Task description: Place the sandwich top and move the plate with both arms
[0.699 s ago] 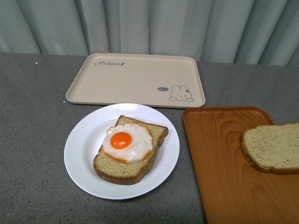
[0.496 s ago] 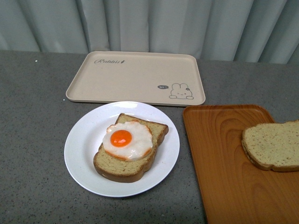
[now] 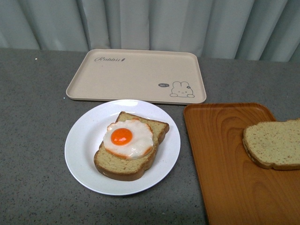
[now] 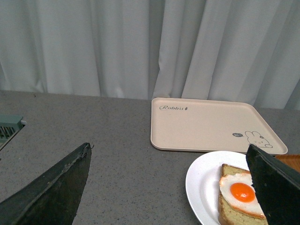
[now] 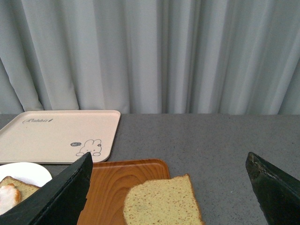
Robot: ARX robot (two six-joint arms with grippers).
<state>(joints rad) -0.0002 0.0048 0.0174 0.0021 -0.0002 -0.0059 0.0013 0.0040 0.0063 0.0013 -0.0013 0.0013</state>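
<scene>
Wide open on the left gripper (image 4: 168,154) — black angular fingers (image 4: 51,190) spread far apart, nothing clasped between them, the grey speckled table (image 4: 93,122), the beige tray and part of the plate with its egg-topped slice showing through the gap. Much the same on the right gripper (image 5: 169,159): fingers (image 5: 274,187) splayed just as wide, gripping nothing, clear of everything on the table.

Just beyond the left gripper, the round white plate (image 4: 201,183) with the egg-topped slice (image 4: 234,213) resting on it. Just beyond the right gripper, the sandwich top (image 5: 161,201) — plain tan speckled bread with a brown crust, lying flat on the orange-brown wooden tray (image 5: 117,180).

Seen from the front: plate at the near middle of the table, carrying that single slice turned slightly askew, with a fried egg (image 3: 127,139) on top and the yolk toward the left of the white. Sandwich top well apart from the plate, over on the right half of the wooden tray, its right end cut off by the edge of the view. Wooden tray at the near right, its left edge just beside the plate's right rim; whether touching it, impossible to tell.

Farther back, behind the plate, the beige rabbit tray (image 3: 136,75), its near edge close to the plate's far rim, with "Rabbit" lettering at the far left corner and a small rabbit drawing at the near right corner. Along the far side of the table, a pale grey-green curtain (image 3: 150,23) hanging in folds.
</scene>
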